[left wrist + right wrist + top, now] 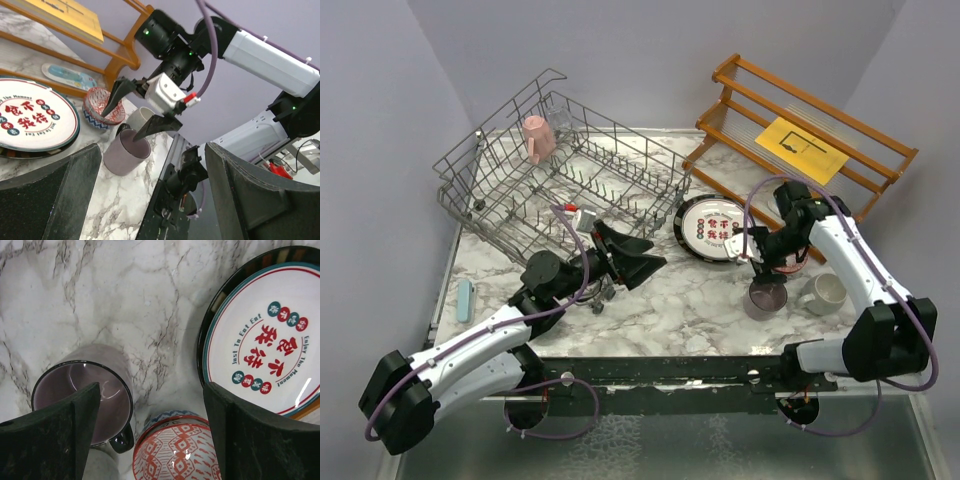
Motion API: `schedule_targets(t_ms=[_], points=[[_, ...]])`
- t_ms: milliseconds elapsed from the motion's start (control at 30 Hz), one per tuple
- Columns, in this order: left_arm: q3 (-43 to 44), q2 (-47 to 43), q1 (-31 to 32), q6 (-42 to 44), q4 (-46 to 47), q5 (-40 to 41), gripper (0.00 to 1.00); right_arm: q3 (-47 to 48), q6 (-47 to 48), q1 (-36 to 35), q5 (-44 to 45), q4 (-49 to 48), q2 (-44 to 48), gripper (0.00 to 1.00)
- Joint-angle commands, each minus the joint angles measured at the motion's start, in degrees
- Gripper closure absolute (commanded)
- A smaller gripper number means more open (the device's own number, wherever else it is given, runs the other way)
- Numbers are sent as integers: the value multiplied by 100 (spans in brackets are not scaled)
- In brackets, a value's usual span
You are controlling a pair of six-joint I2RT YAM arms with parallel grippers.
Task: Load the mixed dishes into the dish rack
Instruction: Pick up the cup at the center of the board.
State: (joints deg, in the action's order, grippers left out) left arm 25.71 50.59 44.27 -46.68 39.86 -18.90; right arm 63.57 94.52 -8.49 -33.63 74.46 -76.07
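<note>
Right pincer [124, 125] open, poised over mauve mug [75, 377] standing upright on surface [670, 300], one finger above mug's mouth: likely set for rim grip. Left pincer [632, 262] open, empty, beside dish rack [560, 170]. Pink mug [536, 138] already inside rack.

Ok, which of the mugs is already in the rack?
The pink ceramic mug, sitting at the far end of the grey wire dish rack. The mauve mug and the cream mug sit out on the marble table.
</note>
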Motion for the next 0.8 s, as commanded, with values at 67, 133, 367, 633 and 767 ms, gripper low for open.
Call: schedule_targets(t_ms=[67,133,367,633,767], points=[[-20,-149,22,207,286,261,12,-392,1018,35,703,114,-172,20],[-3,-108,23,221,315,249,12,-528,1174,32,719,50,-178,22],[62,-88,23,255,308,239,12,-965,1508,32,857,-413,-263,29],[84,-116,25,264,259,272,12,-1148,1752,-19,822,-633,-330,52],[138,-109,29,318,207,281,12,-1281,1815,-147,848,-750,-311,67]])
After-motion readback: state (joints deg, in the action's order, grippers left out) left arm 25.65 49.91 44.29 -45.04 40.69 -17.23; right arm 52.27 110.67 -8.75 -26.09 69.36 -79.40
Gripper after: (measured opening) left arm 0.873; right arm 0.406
